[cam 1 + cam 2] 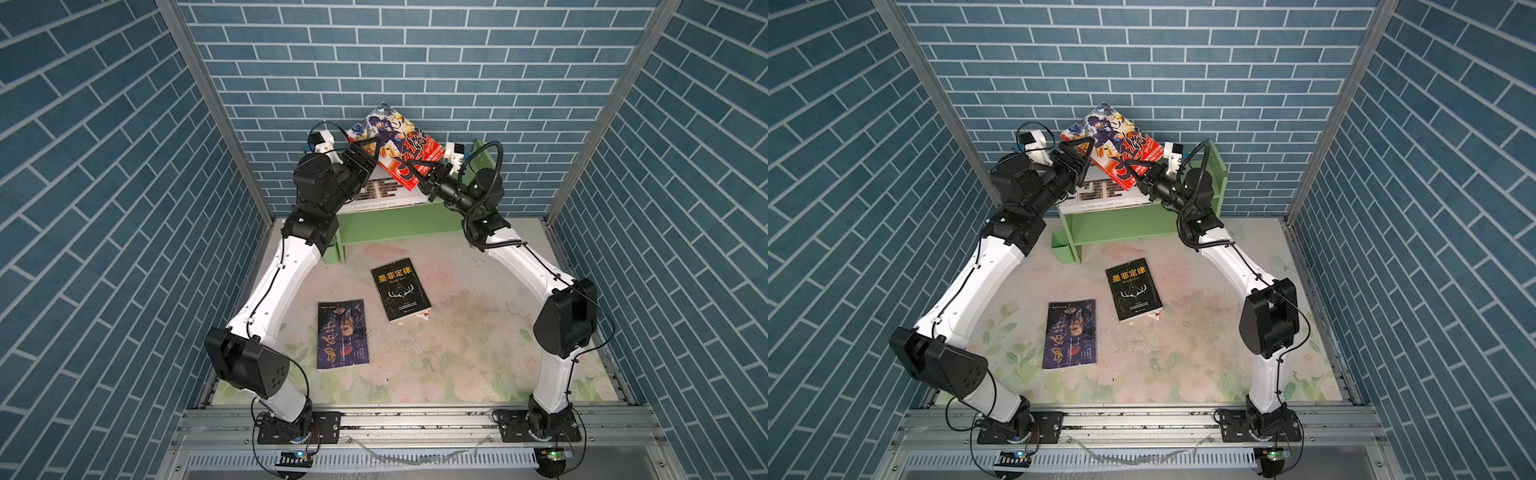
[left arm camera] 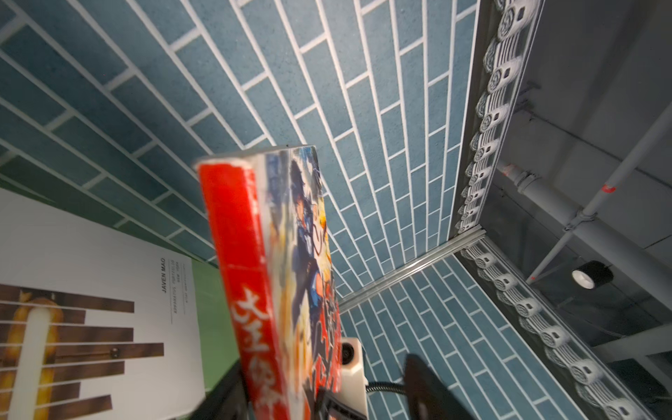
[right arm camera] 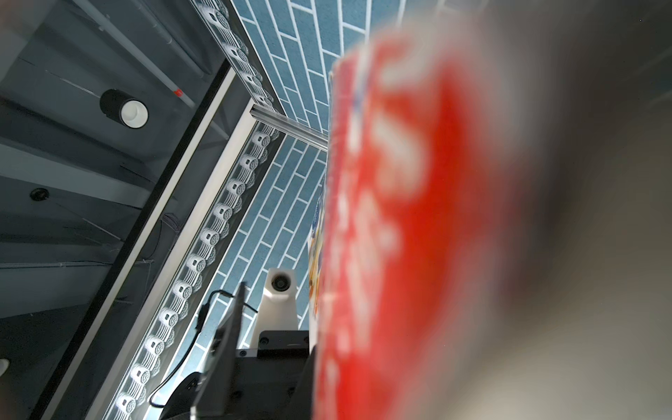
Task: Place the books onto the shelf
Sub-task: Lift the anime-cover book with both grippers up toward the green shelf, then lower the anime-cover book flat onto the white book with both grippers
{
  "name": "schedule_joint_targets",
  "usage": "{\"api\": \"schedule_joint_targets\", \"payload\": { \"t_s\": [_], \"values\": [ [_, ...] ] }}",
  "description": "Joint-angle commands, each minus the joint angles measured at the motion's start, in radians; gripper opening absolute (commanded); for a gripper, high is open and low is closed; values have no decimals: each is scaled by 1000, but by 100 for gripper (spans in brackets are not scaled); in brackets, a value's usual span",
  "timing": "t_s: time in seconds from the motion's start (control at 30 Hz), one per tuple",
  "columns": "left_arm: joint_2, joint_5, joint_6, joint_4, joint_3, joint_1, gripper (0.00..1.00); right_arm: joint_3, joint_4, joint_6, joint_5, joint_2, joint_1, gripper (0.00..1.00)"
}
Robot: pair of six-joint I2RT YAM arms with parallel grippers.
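A red book with an illustrated cover [image 1: 390, 141] [image 1: 1113, 143] is held tilted in the air above the light-green shelf [image 1: 399, 226] [image 1: 1121, 230]. My right gripper [image 1: 428, 172] [image 1: 1142, 174] is shut on its lower right corner; the right wrist view shows that book [image 3: 400, 236] close up and blurred. My left gripper [image 1: 365, 151] [image 1: 1077, 151] is open at the book's left edge, and one finger [image 2: 429, 389] stands apart from the red spine [image 2: 254, 291]. A white book with dark bars [image 1: 380, 191] [image 2: 91, 291] lies flat on the shelf's top tier.
A black book with gold characters and antlers [image 1: 401, 289] [image 1: 1133, 289] and a dark blue book [image 1: 343, 334] [image 1: 1070, 334] lie flat on the flowered table. A small green cup [image 1: 1061, 249] hangs on the shelf's left side. Blue brick walls enclose three sides.
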Motion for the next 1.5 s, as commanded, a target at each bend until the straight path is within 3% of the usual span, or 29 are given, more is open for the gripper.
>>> {"api": "schedule_joint_targets", "payload": {
  "t_s": [0.0,0.13,0.43,0.63,1.07,1.3,1.4,1.47],
  "values": [
    [-58,76,7,72,-25,36,88,60,23,-43,-132,-18,-50,0],
    [-29,221,-42,101,-36,111,96,43,18,-35,-256,-50,-91,0],
    [117,561,-107,61,84,178,95,31,-13,-37,-441,-97,-135,0],
    [182,677,-110,14,170,181,90,45,-55,-38,-525,-93,-144,0],
    [180,870,-61,-73,129,190,64,59,-96,-40,-686,-84,-157,0],
    [182,854,74,-269,158,203,25,77,-97,-43,-713,-57,-157,0],
    [179,807,151,-376,179,206,11,108,-125,-54,-699,-30,-157,8],
    [173,753,218,-457,199,206,5,132,-174,-85,-666,-11,-157,25]
  ]
}}
